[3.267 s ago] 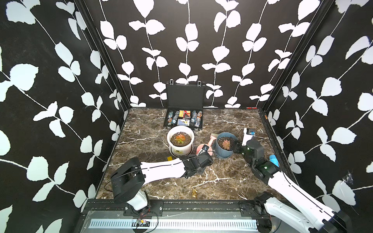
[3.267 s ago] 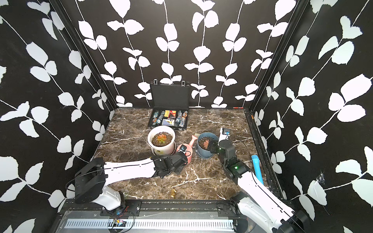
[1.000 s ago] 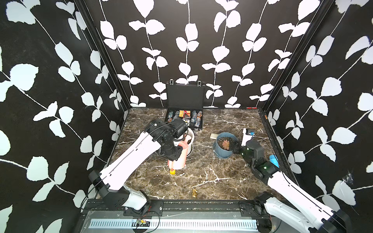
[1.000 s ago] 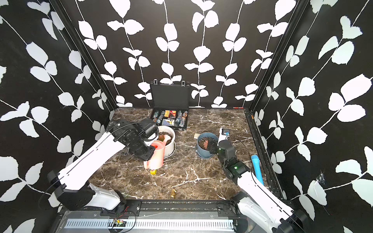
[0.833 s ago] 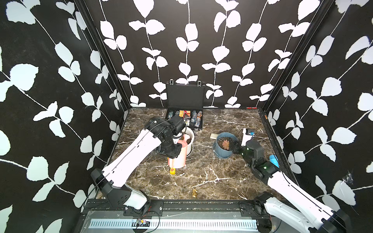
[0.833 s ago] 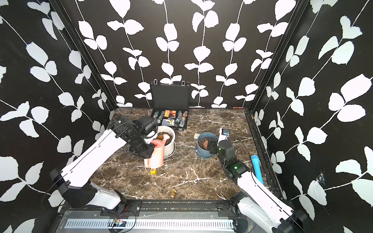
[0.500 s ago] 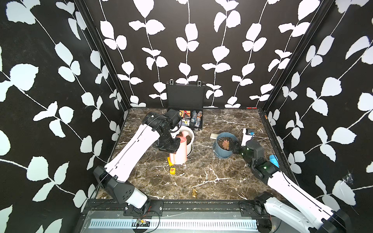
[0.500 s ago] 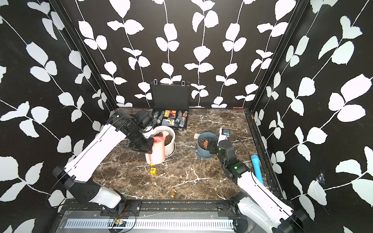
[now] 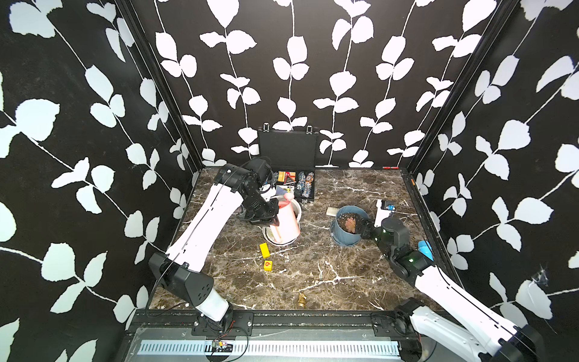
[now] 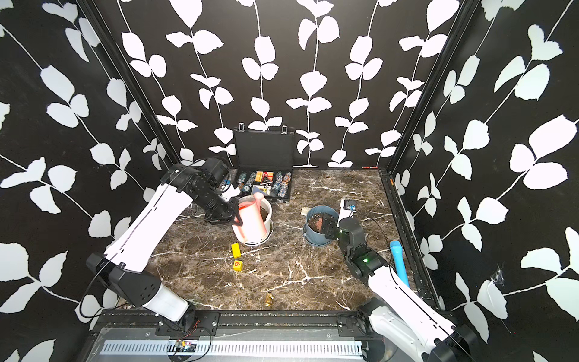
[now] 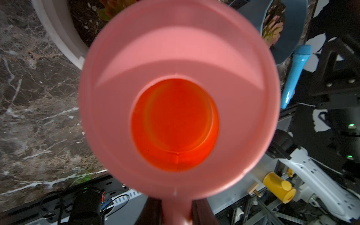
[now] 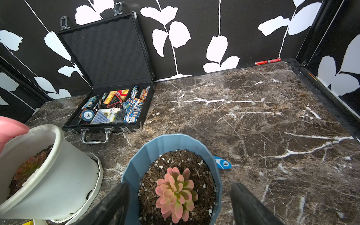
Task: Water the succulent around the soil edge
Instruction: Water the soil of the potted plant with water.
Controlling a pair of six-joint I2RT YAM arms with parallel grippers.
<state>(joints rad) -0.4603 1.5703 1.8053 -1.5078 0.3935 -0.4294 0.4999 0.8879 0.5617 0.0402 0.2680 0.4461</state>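
Chip (image 12: 88, 115) marked 50, case (image 12: 105, 50) — behind white pot (image 12: 56, 171)

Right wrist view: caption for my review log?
Open fingers flank the blue pot with its pink succulent; a pink watering can spout hangs over the white pot.

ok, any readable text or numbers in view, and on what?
"50": blue poker chip in the open case.
"10": upside down, on a striped chip in that case.
"ALL IN": dark triangle in the case.
"6" or "9", cannot tell which: yellow block on the table.
Other chips and cards: too small to read.
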